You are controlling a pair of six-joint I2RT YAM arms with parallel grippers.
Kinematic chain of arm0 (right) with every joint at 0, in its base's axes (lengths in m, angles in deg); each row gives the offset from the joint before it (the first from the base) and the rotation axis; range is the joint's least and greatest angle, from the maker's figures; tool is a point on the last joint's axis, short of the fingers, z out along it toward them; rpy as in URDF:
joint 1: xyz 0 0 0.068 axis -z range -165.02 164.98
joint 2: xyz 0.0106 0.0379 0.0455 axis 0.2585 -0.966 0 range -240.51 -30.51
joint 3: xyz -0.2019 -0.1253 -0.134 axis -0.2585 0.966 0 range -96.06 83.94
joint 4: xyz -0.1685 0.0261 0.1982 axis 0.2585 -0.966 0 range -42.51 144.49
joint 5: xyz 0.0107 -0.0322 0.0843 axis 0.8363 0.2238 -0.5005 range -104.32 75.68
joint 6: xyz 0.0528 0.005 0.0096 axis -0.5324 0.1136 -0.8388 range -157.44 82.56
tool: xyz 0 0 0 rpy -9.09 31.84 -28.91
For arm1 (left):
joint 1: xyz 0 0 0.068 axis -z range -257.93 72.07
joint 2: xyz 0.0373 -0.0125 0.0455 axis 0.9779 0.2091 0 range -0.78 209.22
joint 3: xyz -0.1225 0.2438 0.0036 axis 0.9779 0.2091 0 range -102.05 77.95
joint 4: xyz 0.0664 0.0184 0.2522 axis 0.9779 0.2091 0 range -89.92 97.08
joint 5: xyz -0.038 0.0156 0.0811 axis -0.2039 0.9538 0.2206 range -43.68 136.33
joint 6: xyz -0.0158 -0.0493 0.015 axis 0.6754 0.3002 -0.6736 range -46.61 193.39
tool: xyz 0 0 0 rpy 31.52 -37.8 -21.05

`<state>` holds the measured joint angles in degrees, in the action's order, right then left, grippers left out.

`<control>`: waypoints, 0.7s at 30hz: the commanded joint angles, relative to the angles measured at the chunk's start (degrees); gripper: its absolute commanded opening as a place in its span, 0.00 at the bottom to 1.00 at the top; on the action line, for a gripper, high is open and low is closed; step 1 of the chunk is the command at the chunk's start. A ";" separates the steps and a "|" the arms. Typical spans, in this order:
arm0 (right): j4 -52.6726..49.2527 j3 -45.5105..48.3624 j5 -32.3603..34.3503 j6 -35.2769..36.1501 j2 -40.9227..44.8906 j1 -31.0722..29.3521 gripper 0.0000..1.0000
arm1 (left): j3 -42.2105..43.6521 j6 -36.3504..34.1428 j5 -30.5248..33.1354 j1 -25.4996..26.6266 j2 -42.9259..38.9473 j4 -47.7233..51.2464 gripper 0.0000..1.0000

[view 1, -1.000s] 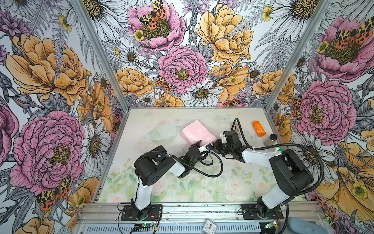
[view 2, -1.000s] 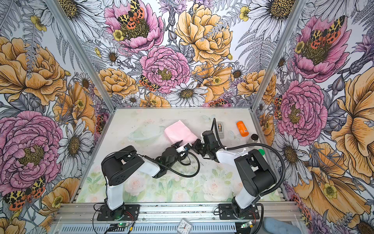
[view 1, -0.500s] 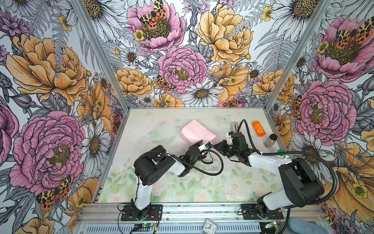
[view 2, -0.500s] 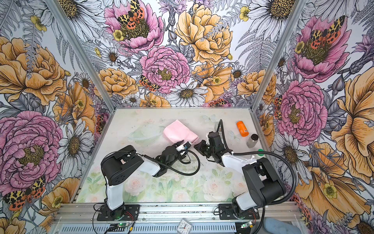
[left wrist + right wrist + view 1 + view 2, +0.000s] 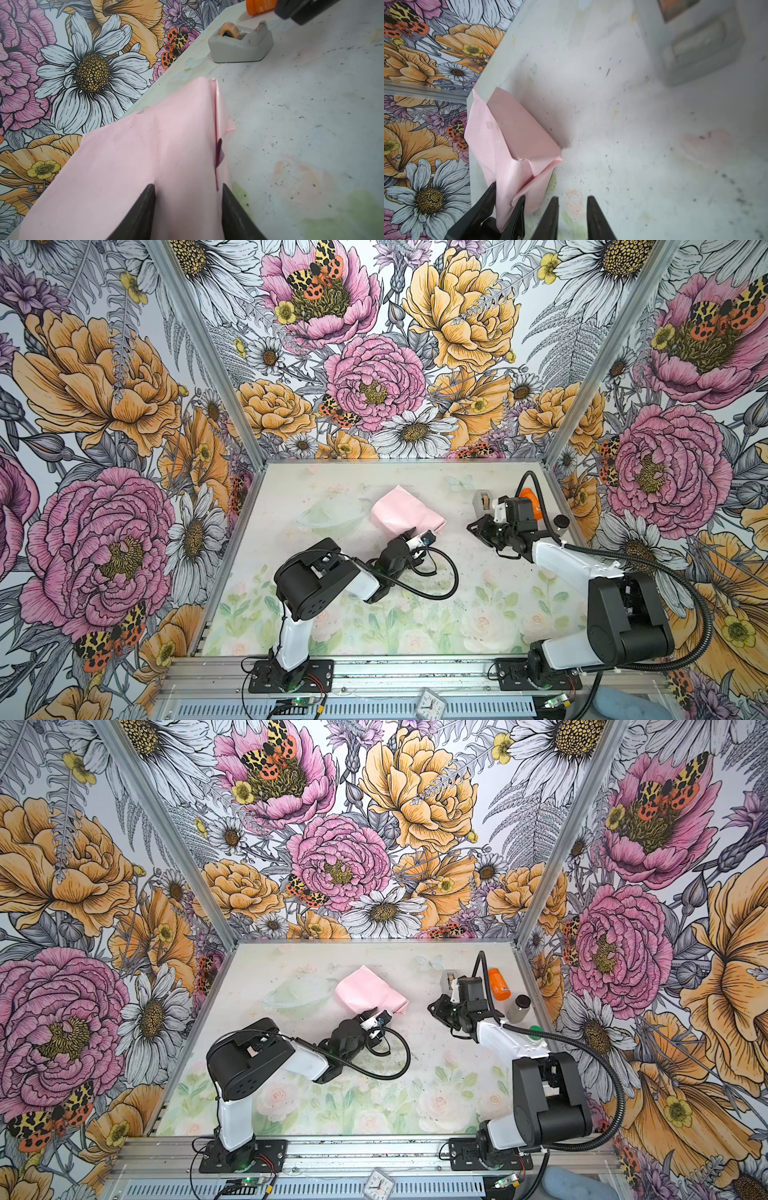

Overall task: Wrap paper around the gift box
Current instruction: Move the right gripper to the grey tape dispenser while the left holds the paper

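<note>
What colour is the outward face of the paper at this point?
Pale pink; the paper shows it best in the left wrist view.

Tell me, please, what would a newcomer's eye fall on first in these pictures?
The huge floral wallpaper on every wall of the cell dominates. Mid-table lies the pale pink paper, folded into a bundle, with the left gripper at its near edge, paper between its jaws. The right gripper hangs open further right, near the grey tape dispenser.

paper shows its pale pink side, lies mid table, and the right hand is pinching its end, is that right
Not quite: the left hand pinches the end of the paper, as the right wrist view shows; the right hand is open, clear of it. The rest holds.
</note>
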<state>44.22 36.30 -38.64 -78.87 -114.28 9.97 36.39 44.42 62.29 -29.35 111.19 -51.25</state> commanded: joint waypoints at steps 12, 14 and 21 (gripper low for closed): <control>-17.50 -24.61 -6.10 30.23 -18.75 11.86 0.26 | 3.57 5.60 -3.58 -0.78 3.83 14.50 0.49; -19.84 -27.74 -6.85 31.99 -21.80 12.54 0.25 | 3.44 5.70 -3.57 -0.79 3.81 14.54 0.49; -23.13 -34.89 -11.16 34.66 -30.18 13.81 0.24 | 2.91 5.70 -5.59 -0.76 3.81 14.50 0.49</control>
<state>23.87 3.89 -46.64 -47.15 -142.54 23.47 36.48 44.96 60.87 -29.70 111.08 -51.40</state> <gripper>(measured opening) 0.244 0.493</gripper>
